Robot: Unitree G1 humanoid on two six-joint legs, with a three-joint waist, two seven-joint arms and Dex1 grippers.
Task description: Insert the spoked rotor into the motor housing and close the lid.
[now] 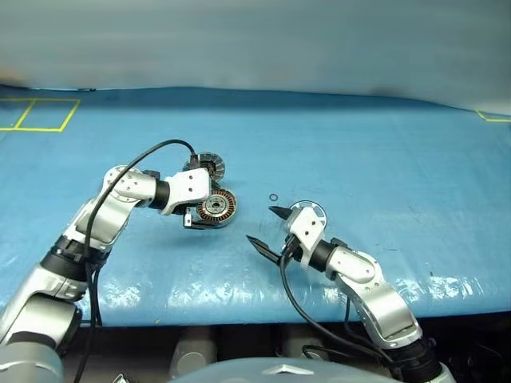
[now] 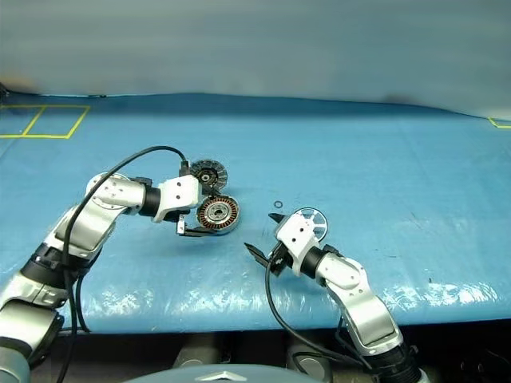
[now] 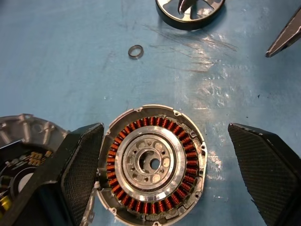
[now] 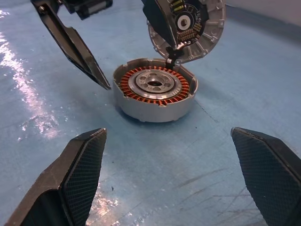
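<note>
A: The left gripper (image 3: 164, 165) is held wide apart over the motor housing (image 1: 216, 208), nothing clamped. The housing is seen holding copper windings around a bare centre; the lid (image 1: 206, 166) is stood open just beyond it.

B: And the right gripper (image 1: 265, 227) is spread too, empty, with the spoked rotor (image 2: 310, 220) lying on the worktop (image 1: 383, 159) just behind it. The rotor should be taken by its rim and lowered level onto the hub.

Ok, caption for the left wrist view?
Open left gripper poised over the empty housing, lid swung aside, rotor waiting beyond.
</note>
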